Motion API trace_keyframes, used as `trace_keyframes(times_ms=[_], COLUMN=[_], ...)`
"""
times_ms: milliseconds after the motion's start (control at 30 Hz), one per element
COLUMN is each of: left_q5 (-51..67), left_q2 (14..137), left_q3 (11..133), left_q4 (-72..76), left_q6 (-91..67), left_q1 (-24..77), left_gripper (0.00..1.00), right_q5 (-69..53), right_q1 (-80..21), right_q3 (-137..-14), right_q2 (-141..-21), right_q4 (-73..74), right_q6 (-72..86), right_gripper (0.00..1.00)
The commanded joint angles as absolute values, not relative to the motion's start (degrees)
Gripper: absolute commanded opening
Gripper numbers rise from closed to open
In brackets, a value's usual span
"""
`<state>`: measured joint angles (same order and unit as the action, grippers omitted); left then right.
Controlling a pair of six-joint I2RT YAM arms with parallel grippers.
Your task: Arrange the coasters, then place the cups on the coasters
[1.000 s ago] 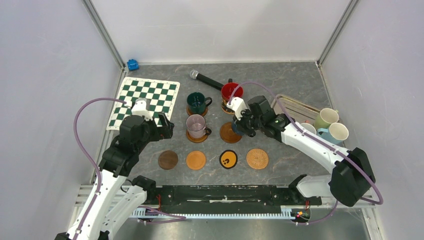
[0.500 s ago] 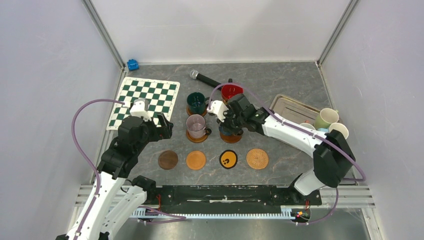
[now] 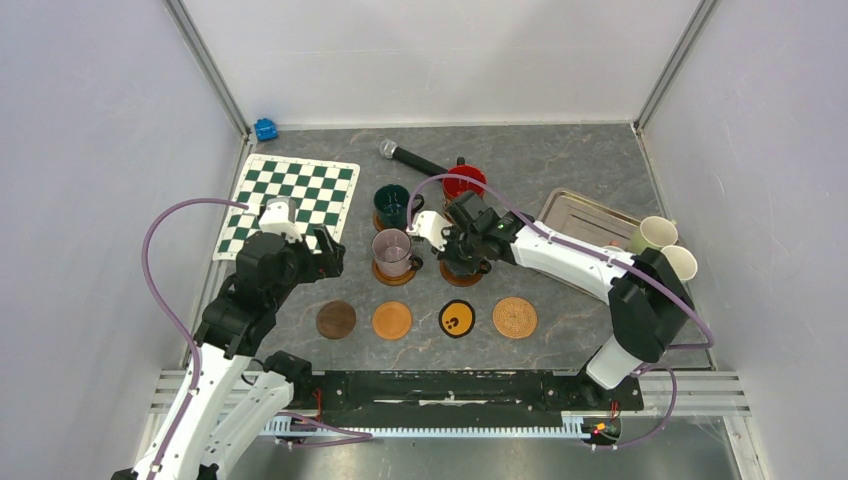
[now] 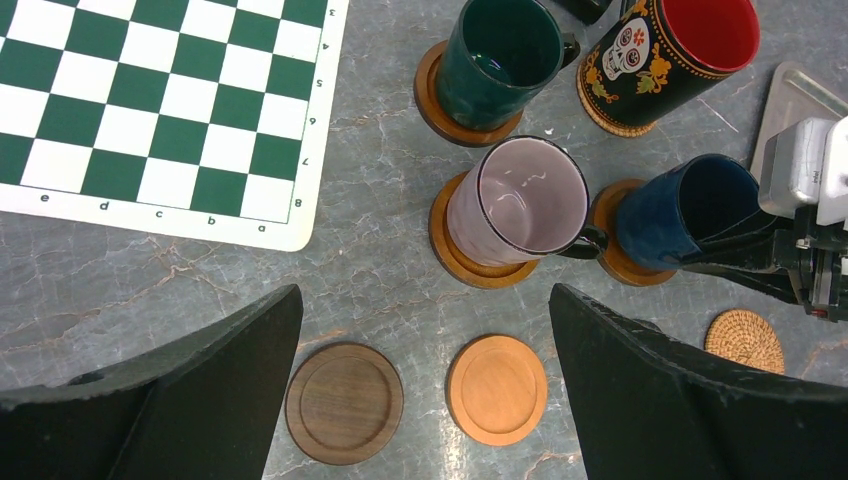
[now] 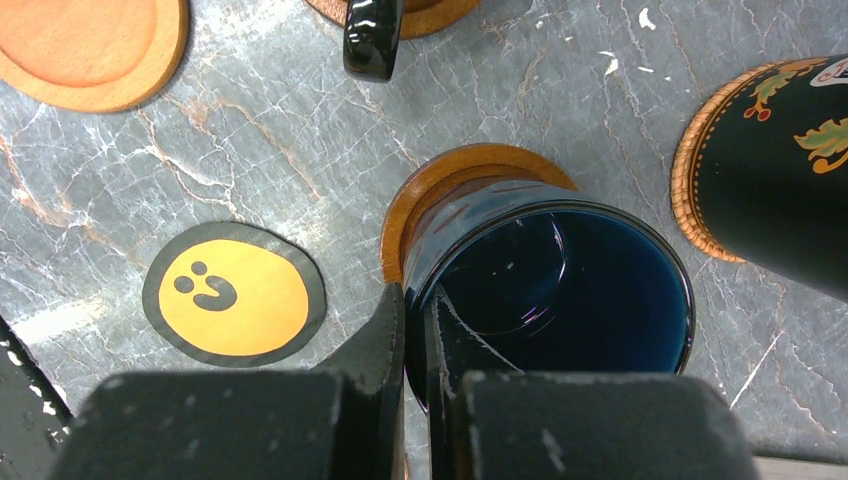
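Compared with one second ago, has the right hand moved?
Yes, the right hand went left. It was beside the wooden coaster; now it holds the dark blue mug over that coaster, in line with the red mug.

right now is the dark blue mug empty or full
Empty: the right wrist view looks down into the dark blue mug and shows only bare glossy glaze, nothing inside.

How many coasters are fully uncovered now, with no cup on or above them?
4, in the near row, from left to right: dark brown coaster, orange coaster, black-and-yellow coaster, woven coaster. The right arm could hide another.
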<state>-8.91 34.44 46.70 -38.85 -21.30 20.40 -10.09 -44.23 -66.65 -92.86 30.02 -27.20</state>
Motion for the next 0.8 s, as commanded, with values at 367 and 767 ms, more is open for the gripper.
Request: trace_keyframes(times_ms=[367,767], left_q5=[-9.6,-9.9], left_q2=[34.3,34.1], left_q3=[46.8,46.8], left_q4=[-37.4,-37.5], left_q6=[-17.9,-18.0], left_q1=[20.7,20.7], left_gripper=[1.00,1.00], right_q5=[-10.1,-10.9], right_q1=[-44.3,-44.3], right_q3=[-70.5,-70.3], right_q2=[-94.4,-94.4], right_q4=[28.4,28.3], right_q6=[-29.6,-29.2], right_gripper=[0.06,0.18])
